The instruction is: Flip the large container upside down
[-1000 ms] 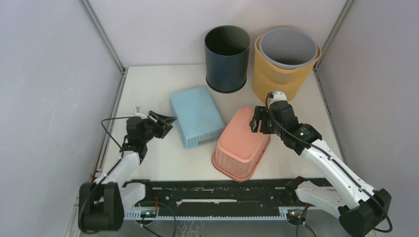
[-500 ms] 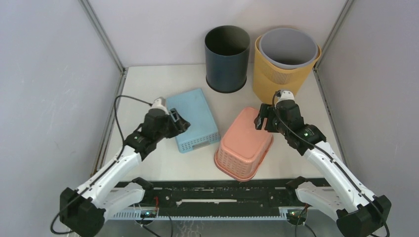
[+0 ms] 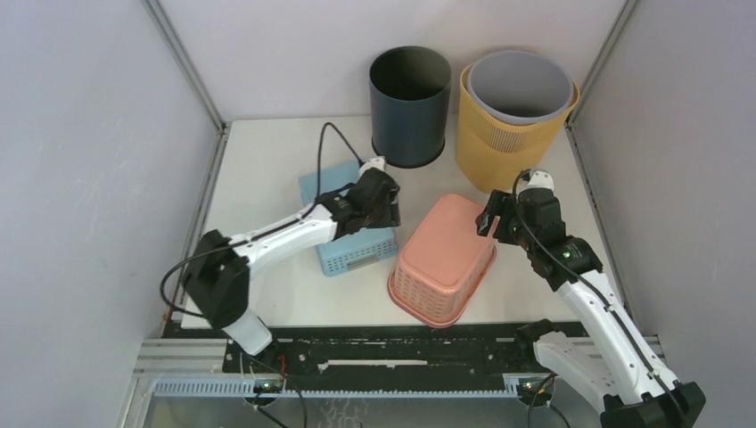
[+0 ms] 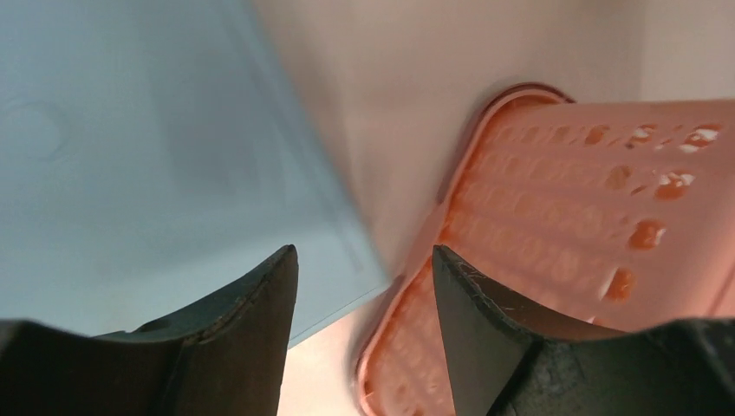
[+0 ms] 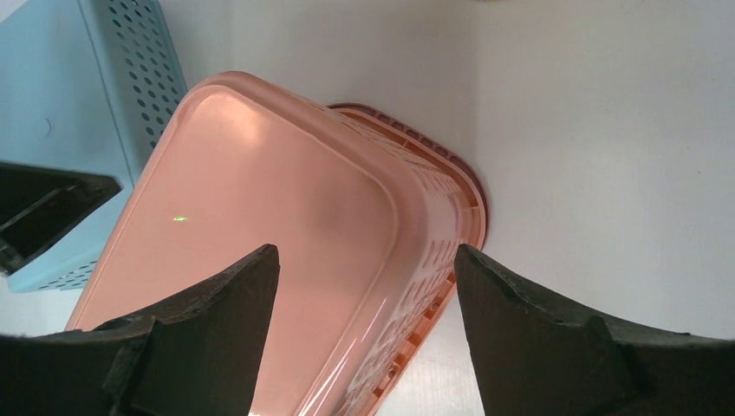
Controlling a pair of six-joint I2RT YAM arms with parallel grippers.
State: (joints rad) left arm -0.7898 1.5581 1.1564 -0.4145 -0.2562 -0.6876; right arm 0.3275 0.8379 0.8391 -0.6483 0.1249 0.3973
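Observation:
A pink perforated basket [image 3: 441, 259] lies bottom up at centre right of the table. A light blue basket [image 3: 349, 218] lies bottom up to its left. My left gripper [image 3: 385, 207] is open and empty, low over the blue basket's right edge, next to the pink one. The left wrist view shows the blue basket [image 4: 130, 130] on the left and the pink basket [image 4: 589, 191] on the right of its gripper [image 4: 364, 260]. My right gripper [image 3: 493, 223] is open and empty above the pink basket's far right corner [image 5: 260, 217].
A dark upright bin [image 3: 409, 107] stands at the back. A yellow perforated bin [image 3: 499, 143] with a grey bin [image 3: 520, 85] nested inside stands to its right. Grey walls close in both sides. The blue basket also shows in the right wrist view [image 5: 78, 104].
My left arm has swung from the table's left side rightward to the blue basket's right edge. My right gripper has drifted slightly right. The pink basket shifted a little.

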